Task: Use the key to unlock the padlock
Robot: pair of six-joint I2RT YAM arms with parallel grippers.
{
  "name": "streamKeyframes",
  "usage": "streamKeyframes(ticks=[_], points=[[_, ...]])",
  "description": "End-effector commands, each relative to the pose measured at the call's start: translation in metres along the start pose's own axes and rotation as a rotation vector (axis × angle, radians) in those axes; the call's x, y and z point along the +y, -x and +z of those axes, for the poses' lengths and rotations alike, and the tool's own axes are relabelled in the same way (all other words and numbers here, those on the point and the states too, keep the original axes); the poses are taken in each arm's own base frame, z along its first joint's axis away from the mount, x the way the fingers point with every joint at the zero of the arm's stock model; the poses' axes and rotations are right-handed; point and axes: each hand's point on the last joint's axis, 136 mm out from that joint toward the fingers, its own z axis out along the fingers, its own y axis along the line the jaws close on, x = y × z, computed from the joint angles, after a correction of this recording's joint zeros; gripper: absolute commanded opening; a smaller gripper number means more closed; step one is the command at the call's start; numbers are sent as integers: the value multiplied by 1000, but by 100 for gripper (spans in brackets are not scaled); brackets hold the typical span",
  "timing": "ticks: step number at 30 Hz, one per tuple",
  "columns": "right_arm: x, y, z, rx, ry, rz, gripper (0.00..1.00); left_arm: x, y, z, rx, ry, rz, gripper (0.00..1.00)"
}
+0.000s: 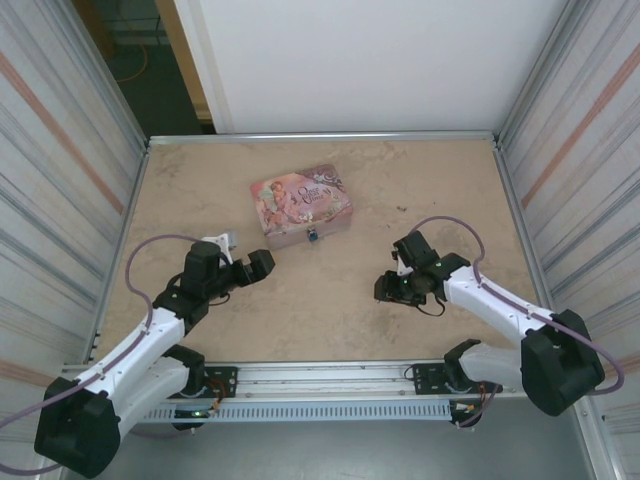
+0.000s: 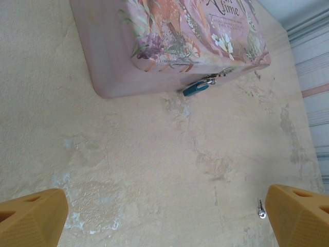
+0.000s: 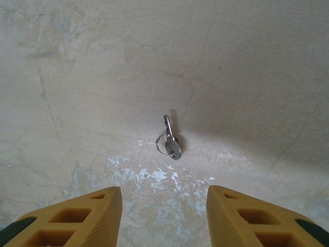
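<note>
Two robot arms are reaching over a sandy beige table (image 1: 330, 340), seen from above with one pink illustrated tin (image 1: 300, 203) lying between and beyond them. One tiny blue padlock (image 1: 312, 235) is hanging from the clasp on the tin's near side, a mere speck from overhead. The left wrist camera is giving the closer look: the padlock (image 2: 196, 88) is lying tilted against the tin wall, its silvery shackle looped through the clasp. A small silvery bit (image 2: 261, 210) is lying on the table just beside one orange finger there, too small to make out. The right wrist camera is showing what the overhead view is hiding: one small silvery key (image 3: 170, 137) on a thin ring, lying flat on the table just beyond the fingertips. The left gripper (image 1: 256, 266) is standing spread wide with nothing in it. The right gripper (image 3: 163, 206) is hovering low, its fingers partly apart, bare table between them, touching nothing.
</note>
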Motion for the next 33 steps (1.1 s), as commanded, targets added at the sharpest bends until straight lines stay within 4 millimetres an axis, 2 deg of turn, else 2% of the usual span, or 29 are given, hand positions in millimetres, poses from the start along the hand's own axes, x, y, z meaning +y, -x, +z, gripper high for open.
streamKeyframes(ticks=[1,16,33], points=[[1,-1,10,12,17,14,44,-3,8,1,-35,-6,0,99],[-8,-4,31,40,8,46,34,-2,7,4,-22,2,-6,99],[-8,-4,41,63,9,52,24,-1,7,6,-15,9,-3,99]])
